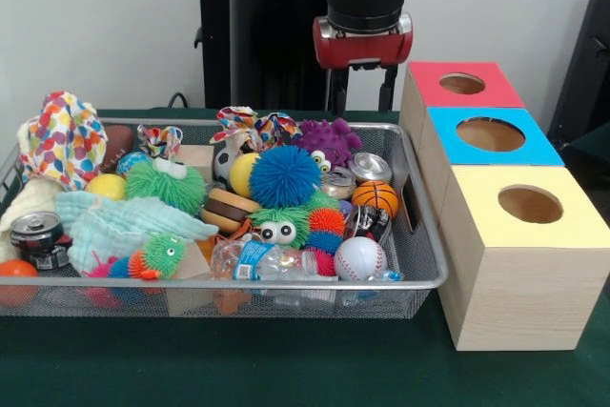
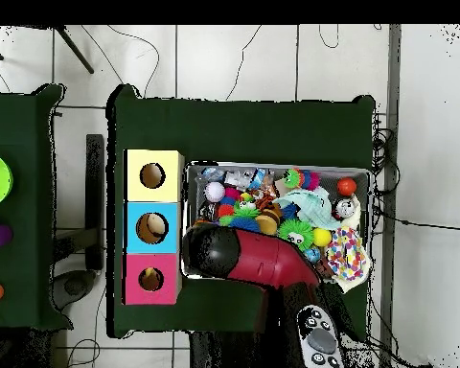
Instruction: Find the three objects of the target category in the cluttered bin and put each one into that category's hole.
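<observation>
The gripper (image 1: 361,100) hangs over the bin, near its far rim (two dark fingers apart, holding nothing). Beside the bin's end, the red-topped box's hole (image 1: 462,84) sits farthest back. The animal toys are lost among the clutter.

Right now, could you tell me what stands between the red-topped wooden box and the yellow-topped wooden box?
The blue-topped box stands between the red-topped box and the yellow-topped box, touching both; both views show it.
</observation>
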